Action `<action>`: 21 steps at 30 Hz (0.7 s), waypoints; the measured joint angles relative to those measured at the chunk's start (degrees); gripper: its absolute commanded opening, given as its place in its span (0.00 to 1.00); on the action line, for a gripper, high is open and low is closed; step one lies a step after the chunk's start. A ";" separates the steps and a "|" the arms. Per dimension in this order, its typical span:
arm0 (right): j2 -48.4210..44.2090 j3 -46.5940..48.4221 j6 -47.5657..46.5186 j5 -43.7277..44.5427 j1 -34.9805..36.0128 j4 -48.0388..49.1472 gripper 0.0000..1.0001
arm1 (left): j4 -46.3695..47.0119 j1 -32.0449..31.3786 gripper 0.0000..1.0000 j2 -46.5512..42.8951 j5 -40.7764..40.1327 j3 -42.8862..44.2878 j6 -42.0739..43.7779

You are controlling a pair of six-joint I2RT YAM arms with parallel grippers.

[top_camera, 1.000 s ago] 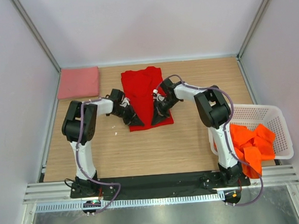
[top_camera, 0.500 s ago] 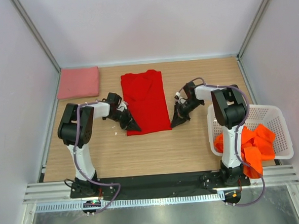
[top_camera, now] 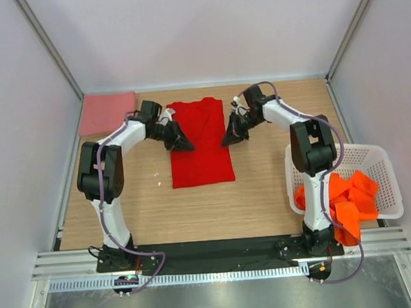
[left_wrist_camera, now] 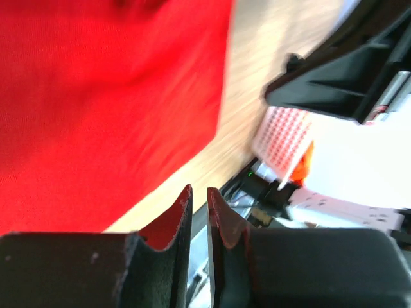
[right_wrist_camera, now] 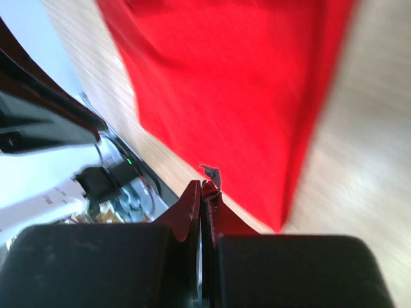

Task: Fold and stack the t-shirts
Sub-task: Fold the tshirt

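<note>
As we read the overhead view, the red t-shirt [top_camera: 202,151] lies flat at the centre of the table [top_camera: 264,192] as a long rectangle. We judge it part-folded, with a crosswise fold yet to make. The left gripper [top_camera: 180,143] sits at its upper left edge and the right gripper [top_camera: 231,138] at its upper right edge; from here we cannot tell how the jaws stand. A pink t-shirt [top_camera: 107,112] lies folded at the upper left of the table, probably the start of the stack. At the lower right, orange t-shirts [top_camera: 344,201] are heaped loose in the white basket [top_camera: 373,151], so most of the job remains.

From the left wrist, the left gripper [left_wrist_camera: 198,190] has its jaws a slit apart with nothing between them; the red t-shirt [left_wrist_camera: 96,96] fills the upper left.

From the right wrist, the right gripper [right_wrist_camera: 201,185] has its jaws pressed together, with no cloth visibly caught; the red t-shirt [right_wrist_camera: 237,83] spreads across the upper frame.
</note>
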 measured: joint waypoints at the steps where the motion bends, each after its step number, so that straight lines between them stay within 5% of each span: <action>1: 1.77 3.08 1.09 -0.37 0.44 0.70 0.02 | -0.09 0.57 0.15 1.07 0.39 2.27 -0.04; 11: 14.67 11.43 14.73 -3.17 3.21 12.70 0.02 | -0.35 4.90 0.14 15.87 1.33 10.60 -0.22; 21: 16.85 11.19 14.91 -2.58 -3.19 13.62 0.02 | -1.03 8.50 0.18 18.23 1.60 10.84 0.87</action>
